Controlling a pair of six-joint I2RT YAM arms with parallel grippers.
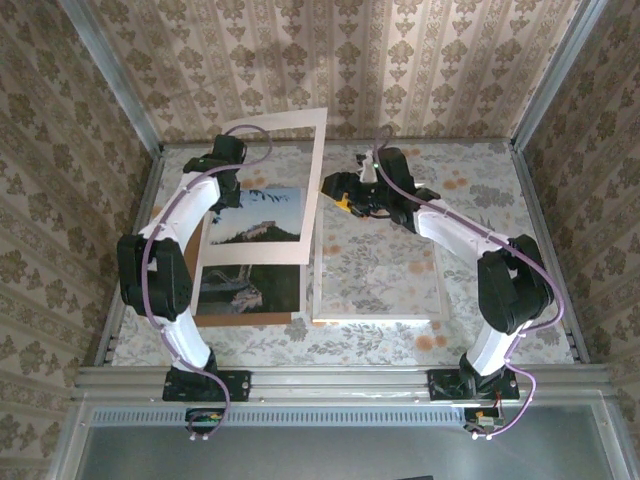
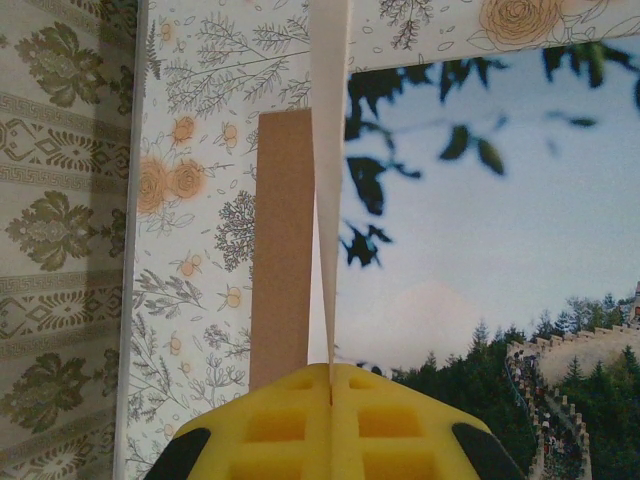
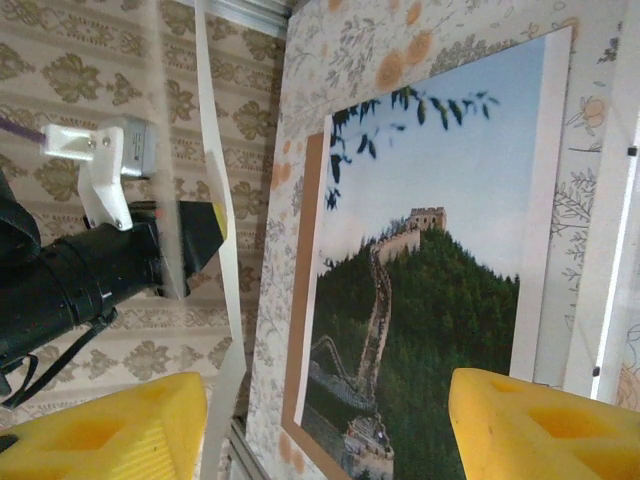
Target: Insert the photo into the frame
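Flowered tabletop (image 1: 480, 180) inside damask-papered walls. The left gripper (image 2: 330, 385) is clamped on the white mat (image 1: 290, 125), holding its edge raised. Below it, the photo (image 1: 250, 288) lies on a brown backing board (image 2: 282, 250). The right gripper (image 3: 325, 400) hovers with jaws apart, empty, the frame (image 1: 378, 265) flat beneath it.

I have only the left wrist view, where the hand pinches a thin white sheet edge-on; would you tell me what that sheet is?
Observer: It is a wide white cardboard mat with a window, which the left hand holds tilted up over the rectangular landscape photo.
Operator: Thank you; where must the photo go?
Observer: The thin-edged white rectangular frame with a clear pane lies flat to the photo's right.
Operator: And the other arm?
Observer: The right hand is open, holding nothing, near the frame's far left corner.
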